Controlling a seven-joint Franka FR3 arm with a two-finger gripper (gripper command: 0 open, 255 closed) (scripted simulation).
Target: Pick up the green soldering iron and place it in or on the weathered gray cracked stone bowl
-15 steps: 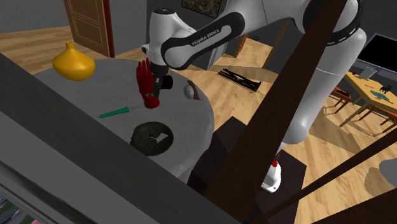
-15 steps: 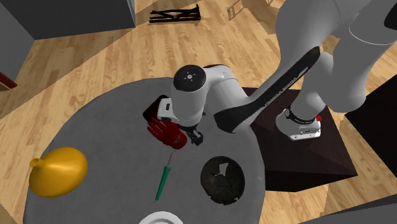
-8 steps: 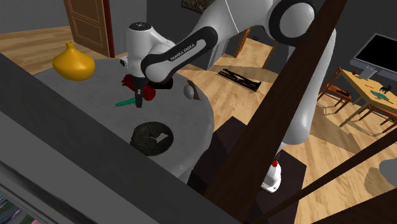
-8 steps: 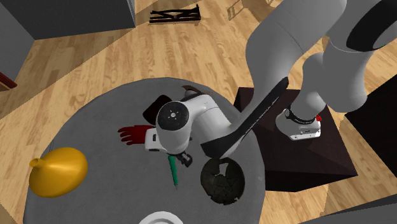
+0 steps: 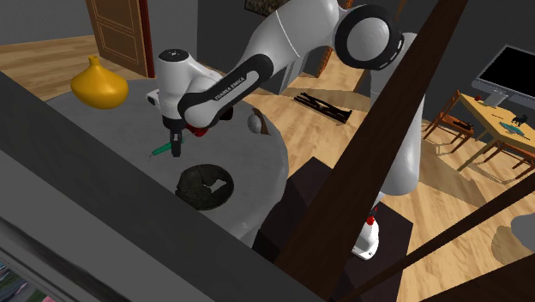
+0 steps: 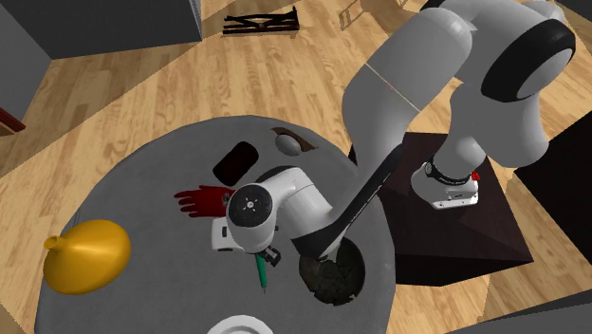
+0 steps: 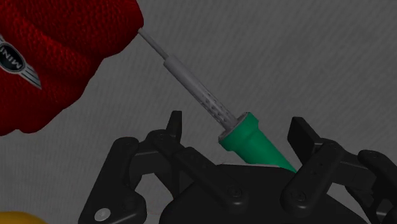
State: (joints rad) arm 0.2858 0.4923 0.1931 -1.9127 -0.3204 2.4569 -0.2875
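Your gripper (image 7: 236,124) stands open, fingers (image 7: 174,122) straddling the green soldering iron (image 7: 257,145); beyond its tip, a red glove (image 7: 63,57) reads MINI.

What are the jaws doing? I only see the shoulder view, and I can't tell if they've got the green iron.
Observer: In the wrist view the jaws stand apart. The iron has its green handle between them, not clasped.
Operator: Where does its tip point?
Observer: At the red glove. The tip ends at the glove's edge.
Operator: Is there a picture on the glove?
Observer: Yes, a winged MINI badge.
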